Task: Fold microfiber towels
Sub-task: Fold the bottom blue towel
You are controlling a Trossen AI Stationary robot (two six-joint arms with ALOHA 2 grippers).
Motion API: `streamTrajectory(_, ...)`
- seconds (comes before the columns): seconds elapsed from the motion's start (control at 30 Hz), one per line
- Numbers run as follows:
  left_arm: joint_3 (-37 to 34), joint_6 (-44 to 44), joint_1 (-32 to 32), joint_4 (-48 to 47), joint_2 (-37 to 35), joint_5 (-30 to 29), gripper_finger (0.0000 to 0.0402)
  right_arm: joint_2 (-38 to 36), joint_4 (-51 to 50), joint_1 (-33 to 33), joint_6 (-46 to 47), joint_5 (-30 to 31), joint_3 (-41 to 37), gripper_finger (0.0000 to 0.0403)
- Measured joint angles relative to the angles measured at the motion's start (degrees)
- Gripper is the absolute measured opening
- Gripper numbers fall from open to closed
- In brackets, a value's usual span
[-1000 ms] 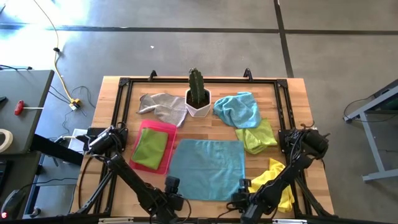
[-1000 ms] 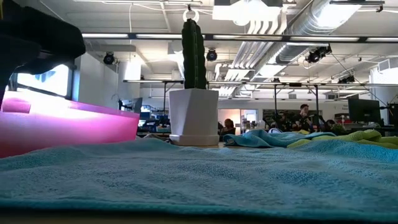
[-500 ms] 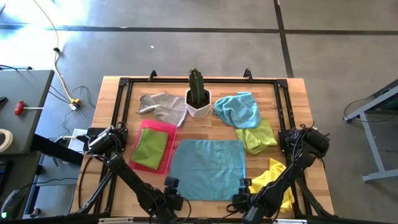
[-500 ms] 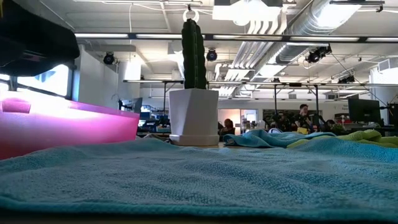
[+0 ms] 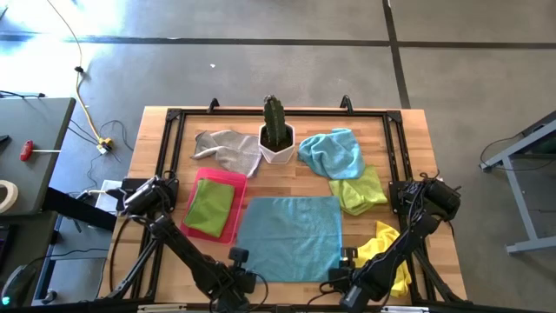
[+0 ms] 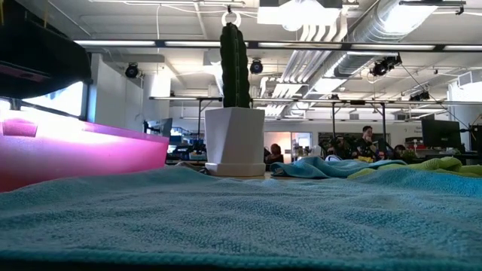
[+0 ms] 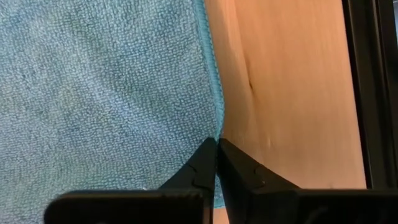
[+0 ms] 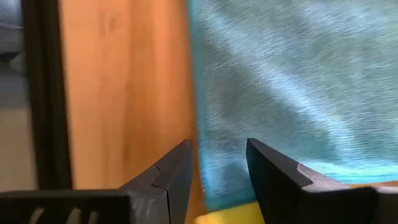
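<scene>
Left claw [image 7: 216, 146] pinched shut on blue towel [image 5: 291, 235] corner at worktop [image 5: 400, 156] front edge; right claw [image 8: 217, 155] wide, straddling opposite corner, ready to fold.

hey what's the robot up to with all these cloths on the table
It is folding towels. The left gripper has shut on the near left edge of the flat blue towel in the middle of the table. The right gripper is open at the near right corner. A green towel lies in the pink tray.
</scene>
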Motion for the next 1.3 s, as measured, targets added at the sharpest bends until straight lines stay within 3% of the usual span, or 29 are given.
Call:
streamTrajectory(0.5, 0.0, 0.3, 0.8, 0.0, 0.0, 1.6, 0.0001, 2.8, -1.4, 0.0, -2.9, -0.2, 0.3, 0.0141)
streamTrajectory(0.6, 0.5, 0.1, 0.9, -0.6, 0.0, 2.1, 0.0001, 2.8, -1.7, 0.0, -1.6, -0.1, 0.3, 0.0115)
streamTrajectory(0.8, 2.4, -0.1, 1.0, -5.9, -1.1, 2.4, 0.0000, 1.8, -1.5, 0.0, -2.3, -1.1, 0.2, 0.0010)
streamTrajectory(1.0, 4.6, -1.2, 1.2, -10.8, -2.8, 7.0, 0.0000, -0.9, -1.1, -0.1, -2.8, -1.0, -0.3, 0.0007)
streamTrajectory(1.13, 6.5, 0.4, 1.1, -10.9, -3.5, 11.0, 0.0000, -2.1, 2.5, -1.5, -3.0, -7.8, 0.0, 0.0006)
streamTrajectory(1.3, 8.7, 2.3, 1.9, -15.4, -5.2, 8.1, 0.0000, -3.4, 2.4, -3.7, -6.3, -10.0, -0.1, 0.0002)
